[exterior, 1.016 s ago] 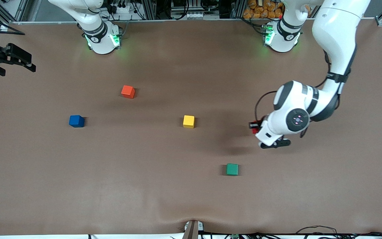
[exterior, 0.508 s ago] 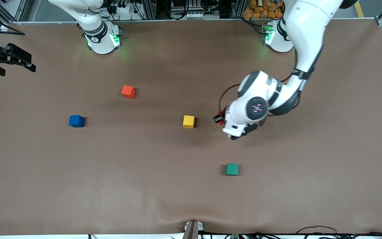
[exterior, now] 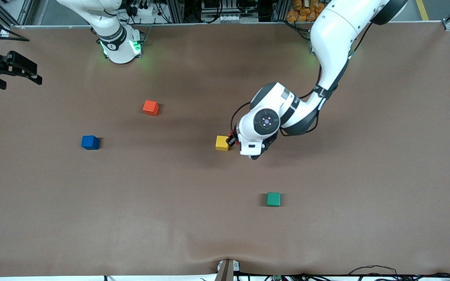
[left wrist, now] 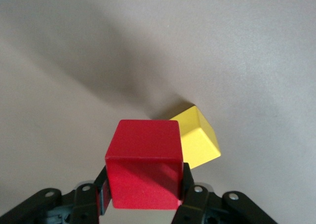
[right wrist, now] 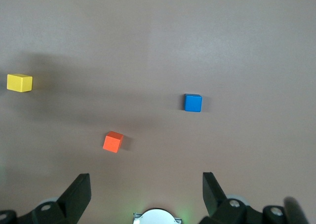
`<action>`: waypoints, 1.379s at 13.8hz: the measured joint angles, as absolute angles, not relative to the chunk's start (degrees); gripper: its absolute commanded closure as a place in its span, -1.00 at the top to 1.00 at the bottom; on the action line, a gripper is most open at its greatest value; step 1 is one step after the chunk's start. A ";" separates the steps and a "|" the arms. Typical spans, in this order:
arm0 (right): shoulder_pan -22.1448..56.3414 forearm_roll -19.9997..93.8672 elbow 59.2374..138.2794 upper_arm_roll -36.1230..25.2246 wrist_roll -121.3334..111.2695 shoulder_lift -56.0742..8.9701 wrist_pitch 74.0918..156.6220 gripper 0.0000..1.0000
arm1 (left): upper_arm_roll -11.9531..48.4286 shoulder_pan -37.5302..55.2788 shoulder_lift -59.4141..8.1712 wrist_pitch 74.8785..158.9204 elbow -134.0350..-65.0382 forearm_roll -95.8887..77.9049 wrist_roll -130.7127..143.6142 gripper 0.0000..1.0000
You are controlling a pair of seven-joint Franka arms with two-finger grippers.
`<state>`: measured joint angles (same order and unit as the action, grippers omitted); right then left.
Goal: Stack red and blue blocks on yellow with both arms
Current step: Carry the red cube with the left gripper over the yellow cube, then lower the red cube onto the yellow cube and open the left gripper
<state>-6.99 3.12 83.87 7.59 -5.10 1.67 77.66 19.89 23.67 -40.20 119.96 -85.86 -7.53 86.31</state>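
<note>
My left gripper (exterior: 233, 140) is shut on the red cube (left wrist: 144, 162) and holds it in the air, just beside the yellow cube (exterior: 222, 143) on the side toward the left arm's end of the table. In the left wrist view the yellow cube (left wrist: 197, 137) shows partly hidden by the red one. The blue cube (exterior: 90, 142) sits on the table toward the right arm's end and also shows in the right wrist view (right wrist: 193, 102). My right gripper (exterior: 36, 76) is open and empty, high over the table's edge at the right arm's end, and waits.
An orange-red cube (exterior: 150, 107) lies farther from the front camera than the blue cube. A green cube (exterior: 273, 199) lies nearer to the front camera than the yellow cube. The brown table (exterior: 365, 195) carries nothing else.
My left arm has carried the red cube across the table from the left arm's end to right beside the yellow cube. The right arm has not moved.
</note>
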 measured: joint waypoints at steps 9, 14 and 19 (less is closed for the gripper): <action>-6.99 3.12 83.87 7.59 -5.10 1.67 77.66 1.00 | 19.71 27.23 -43.32 129.99 -85.78 -7.54 106.28 -1.00; -6.99 3.12 83.87 7.59 -5.10 1.67 77.66 1.00 | 18.75 27.70 -43.56 130.60 -85.54 -7.54 111.16 -1.00; -6.99 3.12 83.87 7.59 -5.10 1.67 77.65 1.00 | 17.03 29.37 -43.74 132.37 -85.54 -7.54 111.58 -1.00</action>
<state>-6.99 3.12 83.87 7.59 -5.10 1.67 77.65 17.03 29.37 -43.74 132.37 -85.54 -7.54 111.58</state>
